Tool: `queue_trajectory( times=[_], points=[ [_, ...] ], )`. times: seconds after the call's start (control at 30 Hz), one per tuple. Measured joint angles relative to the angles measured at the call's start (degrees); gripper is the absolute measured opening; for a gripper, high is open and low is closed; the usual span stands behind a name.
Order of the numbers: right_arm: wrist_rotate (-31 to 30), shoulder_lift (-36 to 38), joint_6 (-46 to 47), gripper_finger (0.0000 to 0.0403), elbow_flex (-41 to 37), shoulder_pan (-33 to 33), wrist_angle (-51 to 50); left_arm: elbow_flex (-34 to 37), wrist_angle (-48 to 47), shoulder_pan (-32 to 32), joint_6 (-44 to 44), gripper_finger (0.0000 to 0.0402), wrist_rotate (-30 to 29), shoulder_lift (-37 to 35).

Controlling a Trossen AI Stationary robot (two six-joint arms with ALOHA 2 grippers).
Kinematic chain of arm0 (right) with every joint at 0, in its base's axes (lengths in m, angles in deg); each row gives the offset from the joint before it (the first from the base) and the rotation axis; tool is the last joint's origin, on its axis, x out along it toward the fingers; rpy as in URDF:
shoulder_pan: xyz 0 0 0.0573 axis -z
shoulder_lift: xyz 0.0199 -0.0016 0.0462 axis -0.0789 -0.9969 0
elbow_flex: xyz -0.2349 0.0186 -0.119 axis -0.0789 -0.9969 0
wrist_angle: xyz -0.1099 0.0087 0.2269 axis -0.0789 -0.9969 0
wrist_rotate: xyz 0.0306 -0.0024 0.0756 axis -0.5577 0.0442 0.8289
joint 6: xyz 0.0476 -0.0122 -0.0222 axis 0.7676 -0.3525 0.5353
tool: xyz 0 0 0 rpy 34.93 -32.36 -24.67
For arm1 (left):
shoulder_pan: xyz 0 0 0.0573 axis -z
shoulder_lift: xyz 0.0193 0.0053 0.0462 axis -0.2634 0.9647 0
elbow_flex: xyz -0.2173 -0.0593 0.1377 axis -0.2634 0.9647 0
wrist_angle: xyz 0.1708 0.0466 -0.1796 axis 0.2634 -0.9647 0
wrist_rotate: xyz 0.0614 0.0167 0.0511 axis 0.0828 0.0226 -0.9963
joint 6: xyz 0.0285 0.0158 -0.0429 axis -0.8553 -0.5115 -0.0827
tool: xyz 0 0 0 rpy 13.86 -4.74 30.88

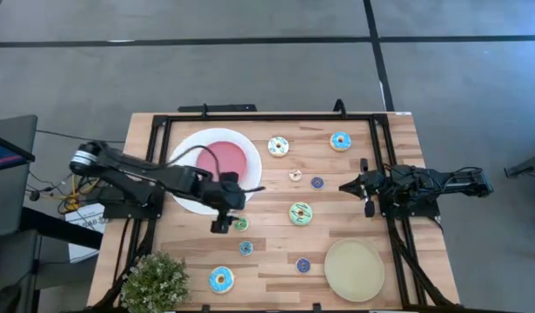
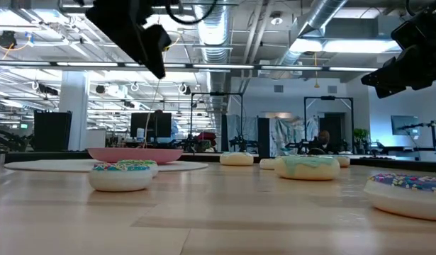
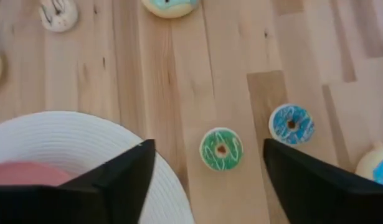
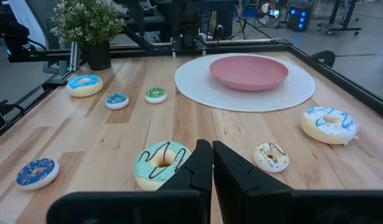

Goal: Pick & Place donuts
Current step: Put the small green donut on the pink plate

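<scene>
Left gripper (image 3: 207, 177) hangs over the small green donut (image 3: 221, 149), fingers spread, apparently at the pick step; next, descend and pinch. Right gripper (image 4: 212, 163) waits at three o'clock, fingers pressed together.

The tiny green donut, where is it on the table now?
In the high view the tiny green donut lies on bare wood beside the white plate, under the left hand, whose fingers are open around it; a tiny blue donut is nearest.

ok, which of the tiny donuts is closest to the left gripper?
The tiny green donut, just off the white plate's edge. It sits right under the open left gripper; the tiny blue donut lies farther toward the plant.
</scene>
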Motion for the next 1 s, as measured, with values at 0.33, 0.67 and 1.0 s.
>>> queue_trajectory(
  times=[0.33,0.67,1.0],
  points=[
    [0.0,0.0,0.0,0.0005,0.0,0.0,0.0,-1.4,-1.1,0.0,0.9,0.0368,3.2,8.7],
    [0.0,0.0,0.0,0.0005,0.0,0.0,0.0,-1.4,-1.4,0.5,-1.0,0.0368,4.1,15.5],
    [0.0,0.0,0.0,0.0005,0.0,0.0,0.0,-1.4,1.0,3.7,-2.1,0.0368,-2.2,17.6]
  ],
)
